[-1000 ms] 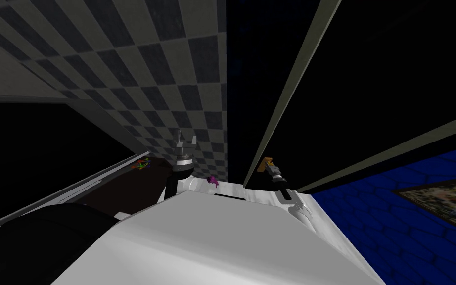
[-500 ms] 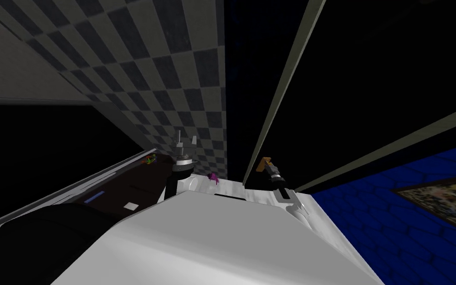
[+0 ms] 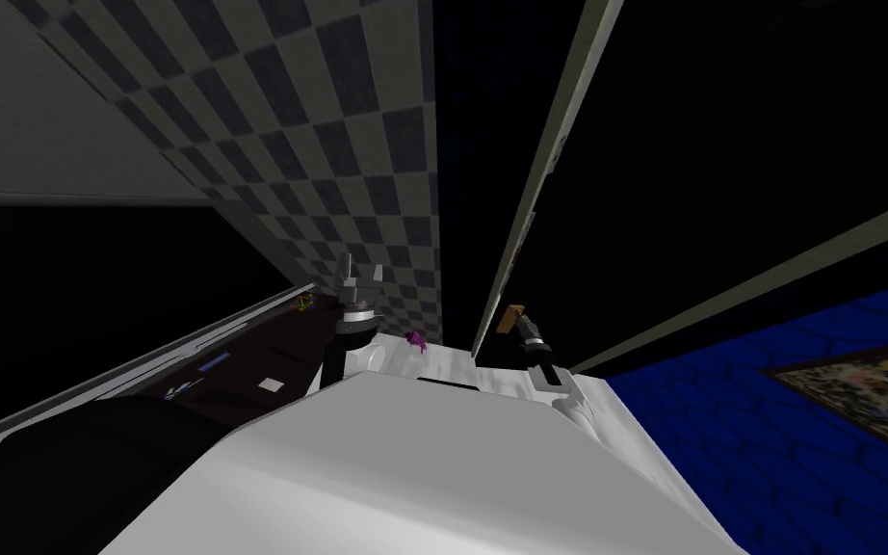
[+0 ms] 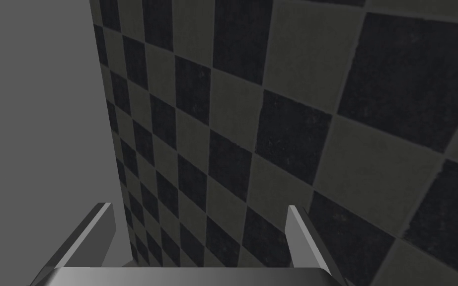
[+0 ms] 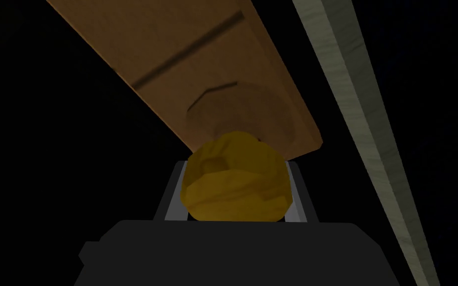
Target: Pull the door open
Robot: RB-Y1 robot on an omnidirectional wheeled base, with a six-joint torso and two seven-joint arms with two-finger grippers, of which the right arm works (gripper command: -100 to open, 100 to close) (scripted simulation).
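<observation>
My right gripper [image 5: 236,186] is shut on a round yellow-brown door knob [image 5: 235,181], its fingers pressing both sides of it. The knob sits on a small brown wooden piece, of which a slanted strip shows against black. In the head view the right gripper [image 3: 519,323] holds the small brown knob piece [image 3: 510,318] just right of a pale door-frame strip [image 3: 538,183]. My left gripper [image 3: 359,279] stands open by the checkered wall [image 3: 355,145], holding nothing; its fingers [image 4: 101,228] are wide apart.
A pale grey frame strip [image 5: 372,129] runs beside the door. A second pale strip [image 3: 770,279] slants to the right, with a blue wall [image 3: 798,414] and a framed picture [image 3: 875,385] beyond. A dark counter with a light edge [image 3: 143,371] lies on the left. Black areas surround the frame.
The head view has shifted a little: the frame strip has swung leftward and the brown knob piece with my right gripper has moved slightly left. The left gripper stays in place.
</observation>
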